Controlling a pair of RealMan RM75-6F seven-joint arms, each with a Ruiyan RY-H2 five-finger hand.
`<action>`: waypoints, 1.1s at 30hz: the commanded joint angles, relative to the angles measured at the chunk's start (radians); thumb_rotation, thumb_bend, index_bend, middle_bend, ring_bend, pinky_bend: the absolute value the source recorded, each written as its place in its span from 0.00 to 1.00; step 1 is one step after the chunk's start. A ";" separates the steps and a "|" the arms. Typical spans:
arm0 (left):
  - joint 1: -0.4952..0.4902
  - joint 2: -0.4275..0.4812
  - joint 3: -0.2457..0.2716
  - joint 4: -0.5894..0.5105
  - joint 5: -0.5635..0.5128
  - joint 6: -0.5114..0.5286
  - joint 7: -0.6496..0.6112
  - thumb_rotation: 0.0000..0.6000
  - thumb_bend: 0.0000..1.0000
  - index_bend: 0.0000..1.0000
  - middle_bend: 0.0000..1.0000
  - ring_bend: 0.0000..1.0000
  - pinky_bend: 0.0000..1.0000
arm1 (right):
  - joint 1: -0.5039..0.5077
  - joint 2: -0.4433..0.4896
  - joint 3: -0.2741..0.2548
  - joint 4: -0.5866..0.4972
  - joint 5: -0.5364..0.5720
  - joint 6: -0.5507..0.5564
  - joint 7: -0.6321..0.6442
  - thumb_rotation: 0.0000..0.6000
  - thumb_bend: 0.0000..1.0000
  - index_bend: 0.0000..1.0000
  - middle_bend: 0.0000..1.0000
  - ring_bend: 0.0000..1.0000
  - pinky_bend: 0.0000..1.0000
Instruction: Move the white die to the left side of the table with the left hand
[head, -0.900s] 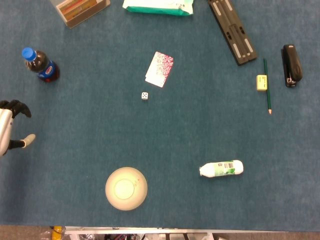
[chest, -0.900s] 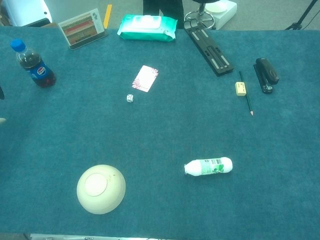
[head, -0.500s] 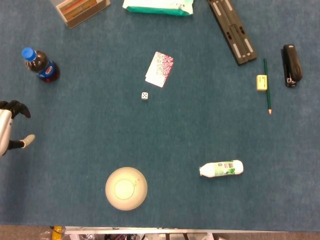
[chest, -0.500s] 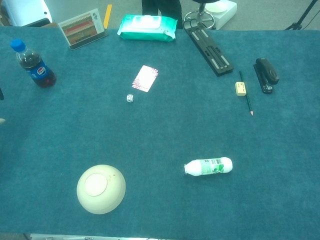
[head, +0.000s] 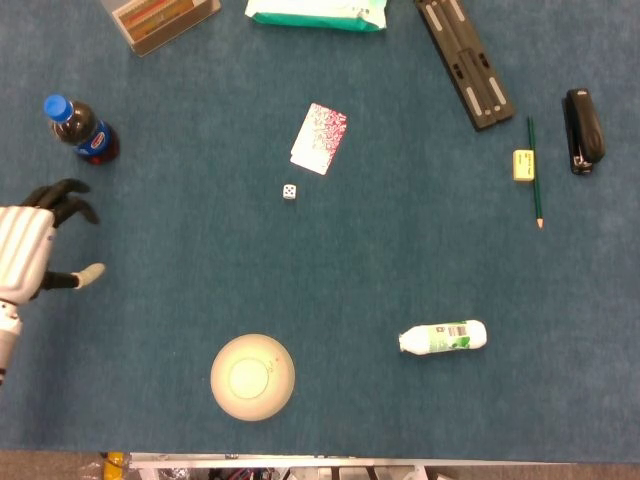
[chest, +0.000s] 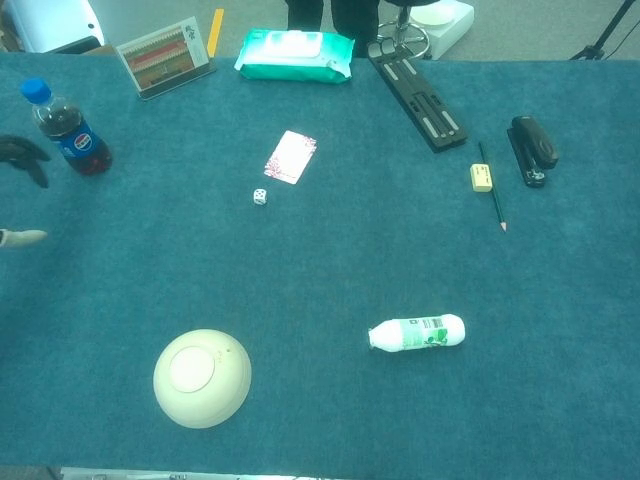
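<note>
The white die (head: 289, 191) (chest: 259, 197) lies on the blue cloth near the table's middle, just below a pink patterned card (head: 319, 138) (chest: 290, 157). My left hand (head: 35, 247) (chest: 22, 165) hovers at the far left edge, fingers spread and empty, well to the left of the die. In the chest view only its dark fingertips and pale thumb tip show. The right hand appears in neither view.
A cola bottle (head: 80, 130) stands just above the left hand. An upturned cream bowl (head: 252, 377) sits at the front left, a small white bottle (head: 443, 336) lies at the front right. Wipes pack (head: 316, 12), stapler (head: 583, 130), pencil (head: 534, 170), eraser (head: 523, 165) line the back and right.
My left hand has moved rightward into the table area, showing more of itself in both views. The die and other objects have not moved.
</note>
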 joint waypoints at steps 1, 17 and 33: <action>-0.027 -0.014 0.005 0.006 0.021 -0.028 -0.012 1.00 0.00 0.41 0.19 0.20 0.46 | 0.026 0.003 0.014 -0.007 -0.006 -0.023 0.032 1.00 0.11 0.42 0.39 0.27 0.33; -0.218 -0.157 -0.033 0.107 0.062 -0.196 -0.084 1.00 0.00 0.40 0.15 0.15 0.39 | 0.123 0.038 0.080 -0.059 0.049 -0.100 0.011 1.00 0.11 0.36 0.41 0.30 0.33; -0.400 -0.296 -0.099 0.201 0.012 -0.333 0.037 1.00 0.00 0.41 0.13 0.12 0.28 | 0.136 0.070 0.078 -0.056 0.078 -0.110 0.025 1.00 0.11 0.36 0.41 0.30 0.33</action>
